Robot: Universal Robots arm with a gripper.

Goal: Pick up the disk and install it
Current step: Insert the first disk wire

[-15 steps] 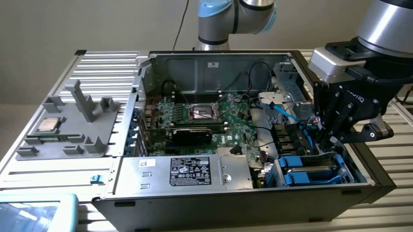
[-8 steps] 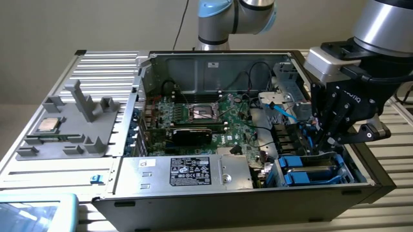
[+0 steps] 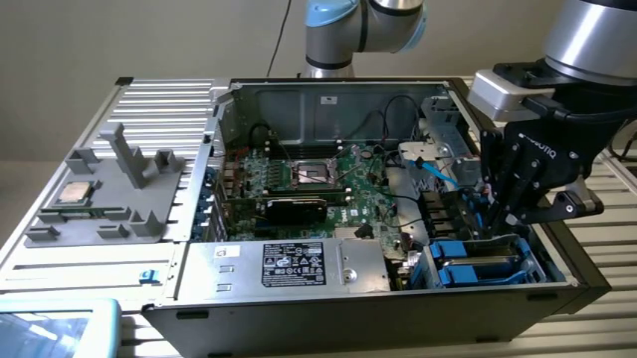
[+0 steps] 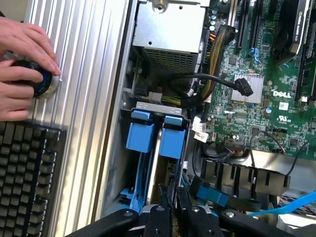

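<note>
Since the disk [image 4: 157, 165] already sits on edge between its blue rails [image 4: 173, 140] in the drive bay [image 4: 158, 105], at 4 o'clock of the case [image 3: 298, 93] in the exterior view, alignment is what matters. Its long axis runs left of the gripper's fingers, off centre. Jaws nearly together, beside its near end. Exterior view: gripper at 12 o'clock of the disk.

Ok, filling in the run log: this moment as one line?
gripper: down in drive bay, at disk | disk: in bay between blue rails | person's hand: on knob
</note>
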